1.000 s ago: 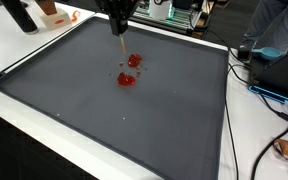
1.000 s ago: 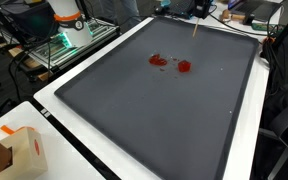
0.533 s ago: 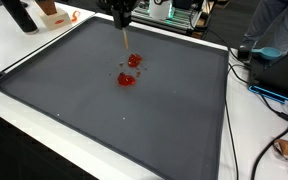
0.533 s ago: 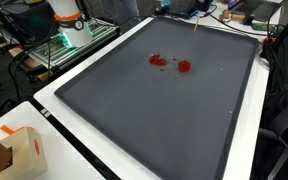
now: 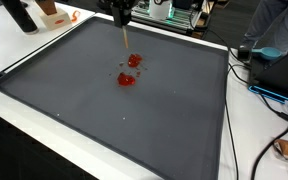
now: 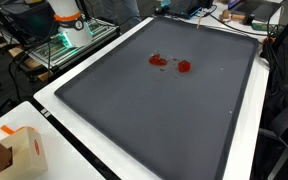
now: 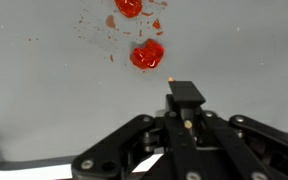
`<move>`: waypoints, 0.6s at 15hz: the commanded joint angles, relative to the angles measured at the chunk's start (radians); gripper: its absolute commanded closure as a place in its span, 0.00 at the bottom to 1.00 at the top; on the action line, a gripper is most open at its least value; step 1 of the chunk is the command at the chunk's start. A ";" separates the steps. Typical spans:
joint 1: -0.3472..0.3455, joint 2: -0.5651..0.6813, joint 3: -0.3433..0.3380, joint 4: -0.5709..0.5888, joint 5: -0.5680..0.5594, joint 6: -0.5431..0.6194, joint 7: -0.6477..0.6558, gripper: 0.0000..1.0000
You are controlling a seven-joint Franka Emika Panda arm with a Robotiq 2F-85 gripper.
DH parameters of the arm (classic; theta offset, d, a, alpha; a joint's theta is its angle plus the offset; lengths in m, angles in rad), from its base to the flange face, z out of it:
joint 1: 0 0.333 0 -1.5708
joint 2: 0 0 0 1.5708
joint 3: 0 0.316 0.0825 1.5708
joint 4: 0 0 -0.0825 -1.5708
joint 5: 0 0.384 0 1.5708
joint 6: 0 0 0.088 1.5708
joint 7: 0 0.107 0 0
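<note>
My gripper [image 5: 119,12] hangs over the far edge of a dark grey mat [image 5: 104,130] and is shut on a thin tan stick [image 5: 125,38] that points down. In the wrist view the gripper [image 7: 186,95] has its black fingers pressed together, and the stick's tip [image 7: 171,77] shows just beyond them. Two red squashed pieces [image 5: 134,60] [image 5: 126,79] lie on the mat below the stick, with small red specks around them. They show in the wrist view as red pieces [image 7: 147,55] [image 7: 129,8] ahead of the fingers. The stick's tip is above the mat, touching nothing.
The mat [image 6: 154,120] covers most of a white table [image 5: 24,45]. A cardboard box [image 6: 19,150] stands at one corner. Cables [image 5: 269,95] and a person in blue [image 5: 274,35] are beside the mat. Equipment crowds the far edge behind the gripper.
Over the last second the stick has risen slightly, with barely any sideways movement. In the last half second nothing visibly moves.
</note>
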 commanded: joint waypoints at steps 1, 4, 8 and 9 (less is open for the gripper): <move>-0.003 0.001 0.003 0.003 -0.001 -0.004 0.001 0.87; -0.003 0.001 0.003 0.003 -0.001 -0.004 0.001 0.87; -0.014 0.008 0.005 0.007 0.025 -0.006 -0.018 0.97; -0.026 0.013 0.006 0.008 0.047 -0.002 -0.038 0.97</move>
